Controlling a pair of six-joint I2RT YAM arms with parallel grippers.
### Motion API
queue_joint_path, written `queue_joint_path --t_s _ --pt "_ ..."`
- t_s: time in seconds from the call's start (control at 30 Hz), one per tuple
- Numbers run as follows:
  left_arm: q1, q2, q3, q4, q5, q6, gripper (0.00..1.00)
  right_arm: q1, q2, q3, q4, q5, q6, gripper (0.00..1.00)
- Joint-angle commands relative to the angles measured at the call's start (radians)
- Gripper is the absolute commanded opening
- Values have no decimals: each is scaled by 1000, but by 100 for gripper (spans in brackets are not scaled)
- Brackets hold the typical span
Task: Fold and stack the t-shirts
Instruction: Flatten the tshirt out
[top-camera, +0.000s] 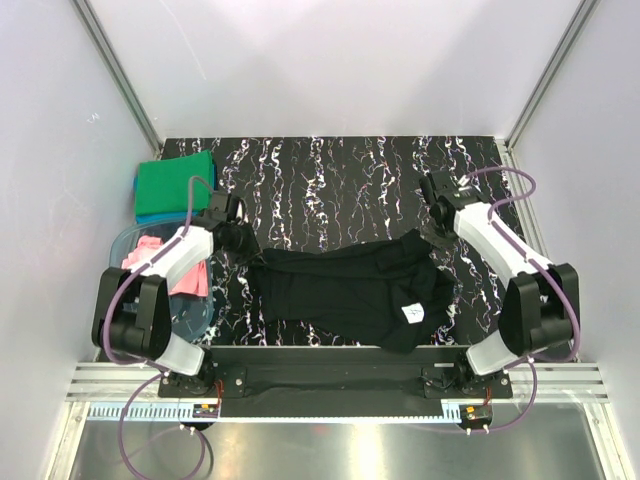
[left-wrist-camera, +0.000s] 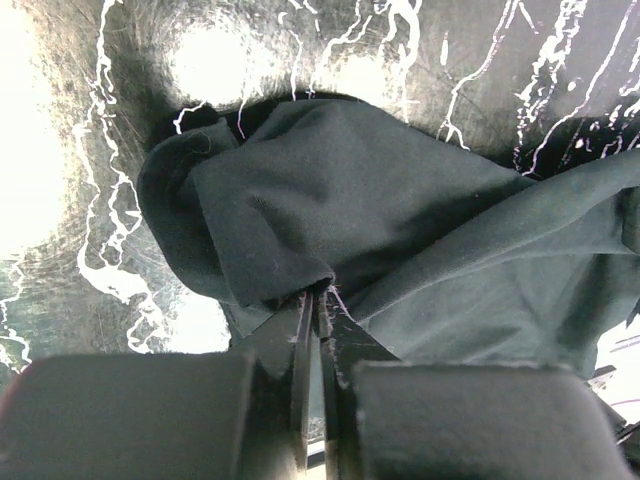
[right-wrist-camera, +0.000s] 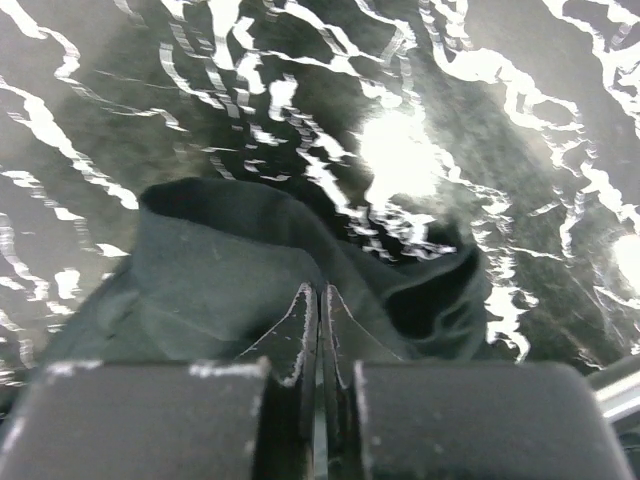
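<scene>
With the green t-shirt (top-camera: 172, 187) stacked folded on the blue t-shirt (top-camera: 150, 214) and the pink t-shirt (top-camera: 146, 254) waiting in the tub (top-camera: 190, 316), the black t-shirt (top-camera: 350, 295), unfolded mid-table, is pinched by the left gripper (left-wrist-camera: 318, 293) and right gripper (right-wrist-camera: 320, 290), both closed.

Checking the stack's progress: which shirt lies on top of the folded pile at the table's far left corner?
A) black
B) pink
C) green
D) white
C: the green shirt lies folded on top there, while the black shirt is spread out in the middle.
</scene>
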Motion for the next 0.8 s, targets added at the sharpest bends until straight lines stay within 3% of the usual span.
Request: queue_joint_path --t_s 0.0,0.03,0.27,0.37,0.5,0.77 --pt "-9 -86 -34 2 -34 -10 11 -5 -76 -68 31 82 -11 0" --pt "-10 -108 -48 -11 -46 -17 20 -5 -99 -85 39 97 -17 0" --pt "-9 -313 -76 -111 -245 -55 45 -5 -227 -186 84 198 -43 0" --pt "4 -317 -50 -99 -302 -60 48 -6 -291 -200 91 211 -66 0" --pt "5 -254 -19 -38 -241 -49 50 -6 -340 -225 94 203 -88 0" --pt "17 -304 -117 39 -213 -78 51 -52 -300 -229 58 301 -45 0"
